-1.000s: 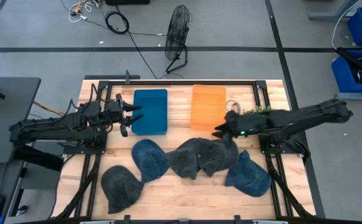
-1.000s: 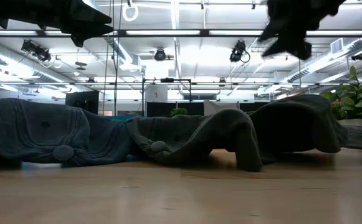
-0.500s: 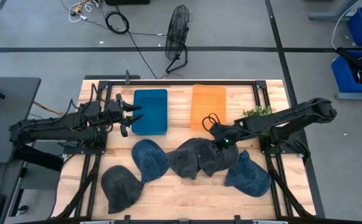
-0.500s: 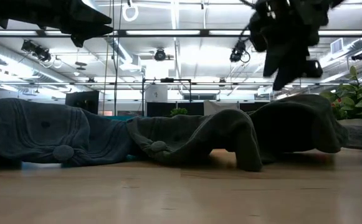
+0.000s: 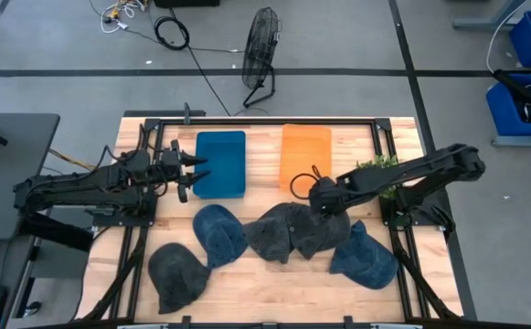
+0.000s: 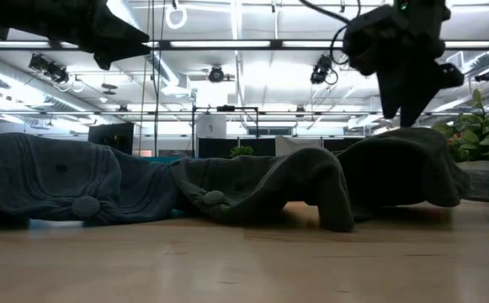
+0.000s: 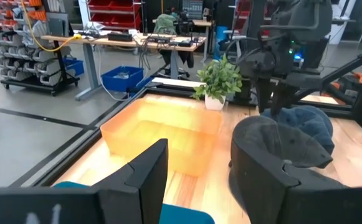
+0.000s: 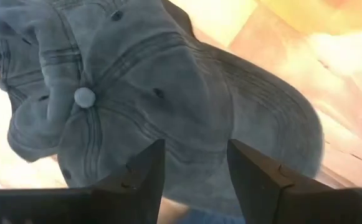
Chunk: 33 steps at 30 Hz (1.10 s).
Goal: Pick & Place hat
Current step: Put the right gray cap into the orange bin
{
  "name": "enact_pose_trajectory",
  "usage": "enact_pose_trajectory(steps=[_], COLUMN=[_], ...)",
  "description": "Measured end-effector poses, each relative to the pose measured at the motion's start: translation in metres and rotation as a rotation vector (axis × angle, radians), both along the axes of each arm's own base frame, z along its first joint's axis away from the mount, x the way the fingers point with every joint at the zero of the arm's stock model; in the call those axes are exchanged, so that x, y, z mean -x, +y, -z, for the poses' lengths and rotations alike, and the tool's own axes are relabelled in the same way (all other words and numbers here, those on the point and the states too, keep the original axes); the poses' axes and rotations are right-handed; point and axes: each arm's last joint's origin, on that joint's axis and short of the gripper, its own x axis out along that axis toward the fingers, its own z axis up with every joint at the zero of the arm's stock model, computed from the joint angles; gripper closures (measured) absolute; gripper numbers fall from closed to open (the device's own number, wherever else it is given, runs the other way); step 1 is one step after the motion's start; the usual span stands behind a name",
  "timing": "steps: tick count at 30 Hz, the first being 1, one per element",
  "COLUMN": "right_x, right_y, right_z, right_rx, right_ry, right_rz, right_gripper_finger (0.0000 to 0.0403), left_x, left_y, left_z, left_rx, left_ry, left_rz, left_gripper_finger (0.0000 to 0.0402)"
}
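Right gripper (image 5: 320, 203) poised over the middle hat (image 8: 168, 106) of the pile at the table (image 5: 247, 291) centre — jaws parted, holding nothing, placed to close on the crown. Top button (image 8: 84, 97) visible in the right wrist view. Left gripper (image 5: 190, 171) parked beside the blue bin (image 5: 220, 163), jaws open.

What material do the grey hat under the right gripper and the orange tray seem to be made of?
Grey hat: probably washed cotton twill; matte, stitched panels, eyelets, soft folds. Orange tray: likely translucent plastic; it glows in the left wrist view. The open right gripper hovers over the hat.
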Motion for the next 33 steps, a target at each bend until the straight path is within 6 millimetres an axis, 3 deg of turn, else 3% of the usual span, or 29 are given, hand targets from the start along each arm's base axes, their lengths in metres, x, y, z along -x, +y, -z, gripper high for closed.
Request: enact_pose_trajectory(steps=[10,25,29,33], right_x=[-0.019,-0.021,-0.020,-0.020], right_y=[0.004,0.004,0.004,0.004], right_z=[0.035,0.038,0.038,0.038], right_rx=[-0.001,0.024,0.028,0.027], right_ry=[0.119,0.114,0.117,0.117], right_rz=[-0.029,-0.067,-0.093,-0.110], right_gripper_finger=[0.0227,0.0228,0.0251,0.0305], left_x=[0.000,0.000,0.000,0.000], left_y=[0.000,0.000,0.000,0.000], left_z=[0.000,0.000,0.000,0.000], left_rx=[-0.001,0.000,0.000,0.000], left_ry=[-0.001,-0.002,-0.003,-0.002], left_rz=[0.000,0.000,0.000,0.000], left_gripper_finger=[0.0223,0.0223,0.0223,0.0223])
